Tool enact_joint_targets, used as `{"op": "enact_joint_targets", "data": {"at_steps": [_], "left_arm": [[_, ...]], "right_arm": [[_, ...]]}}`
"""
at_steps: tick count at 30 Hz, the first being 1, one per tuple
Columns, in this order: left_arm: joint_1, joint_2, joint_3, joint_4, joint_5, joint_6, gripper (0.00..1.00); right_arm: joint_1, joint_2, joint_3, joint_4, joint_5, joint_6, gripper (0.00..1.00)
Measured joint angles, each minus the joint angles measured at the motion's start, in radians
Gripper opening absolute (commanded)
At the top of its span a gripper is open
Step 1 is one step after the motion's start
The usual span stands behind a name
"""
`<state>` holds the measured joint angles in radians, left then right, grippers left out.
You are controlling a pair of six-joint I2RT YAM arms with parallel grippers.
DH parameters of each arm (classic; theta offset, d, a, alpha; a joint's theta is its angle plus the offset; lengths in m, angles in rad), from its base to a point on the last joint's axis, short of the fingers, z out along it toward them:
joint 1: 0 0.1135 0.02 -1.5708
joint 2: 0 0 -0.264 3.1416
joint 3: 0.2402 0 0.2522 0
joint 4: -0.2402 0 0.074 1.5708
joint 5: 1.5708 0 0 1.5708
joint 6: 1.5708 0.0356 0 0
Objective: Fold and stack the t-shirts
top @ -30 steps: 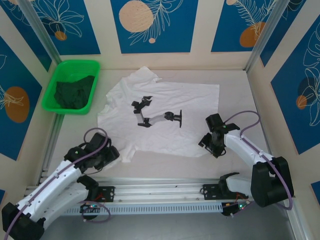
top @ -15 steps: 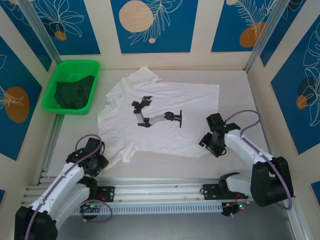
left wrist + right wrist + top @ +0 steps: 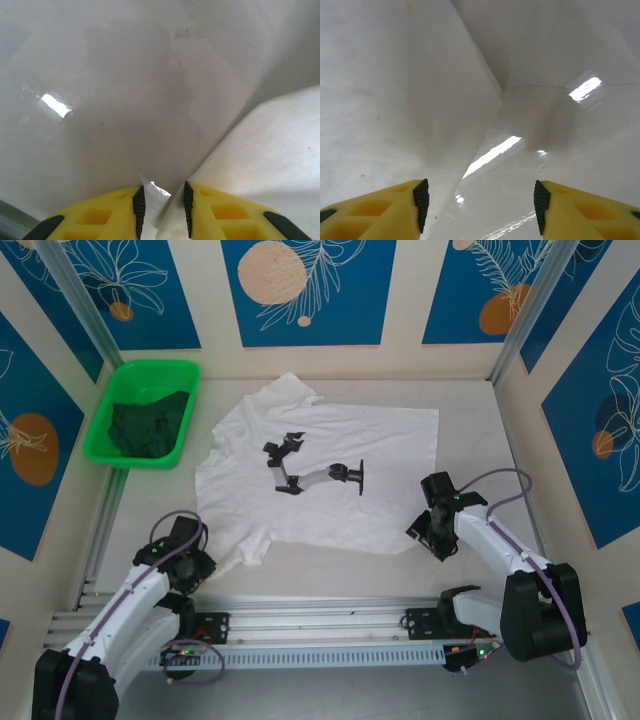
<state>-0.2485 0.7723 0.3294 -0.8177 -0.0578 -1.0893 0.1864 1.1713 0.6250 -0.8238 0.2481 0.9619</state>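
While left gripper [image 3: 163, 194] is part open around white t-shirt [image 3: 390, 440] edge | right gripper [image 3: 479, 192] wide (above its edge) | print [image 3: 315, 472]: robot-arm picture

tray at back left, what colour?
Bright green. The tray shows best in the top external view.

The white t-shirt [image 3: 330, 470] lies flat in the middle of the worktop [image 3: 470, 410], so a gripper can pass over it freely. Bare worktop is open along the far edge, at the right side and in the near strip. The green tray [image 3: 130, 460] in the far left corner has a raised rim that blocks a low path there. The walls [image 3: 300, 290] close three sides. The left gripper [image 3: 161, 197] and the right gripper [image 3: 477, 200] sit low at the near corners of the shirt, and the strip between them is free.
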Motion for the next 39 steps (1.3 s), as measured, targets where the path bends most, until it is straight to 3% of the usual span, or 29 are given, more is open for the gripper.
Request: {"op": "enact_joint_targets", "data": {"at_steps": [13,21,25,39], "left_arm": [[0.007,0.067,0.026,0.008,0.025,0.062,0.33],[0.006,0.018,0.026,0.003,0.042,0.094,0.38],[-0.008,-0.05,0.019,0.079,0.14,0.105,0.37],[-0.021,-0.016,0.011,0.116,0.183,0.132,0.14]], "right_arm": [[-0.003,0.133,-0.001,0.049,0.0,0.0,0.57],[-0.003,0.142,0.0,0.058,-0.005,0.0,0.56],[-0.003,0.142,0.0,0.062,-0.005,0.0,0.56],[-0.003,0.142,0.0,0.069,-0.005,0.0,0.52]]}}
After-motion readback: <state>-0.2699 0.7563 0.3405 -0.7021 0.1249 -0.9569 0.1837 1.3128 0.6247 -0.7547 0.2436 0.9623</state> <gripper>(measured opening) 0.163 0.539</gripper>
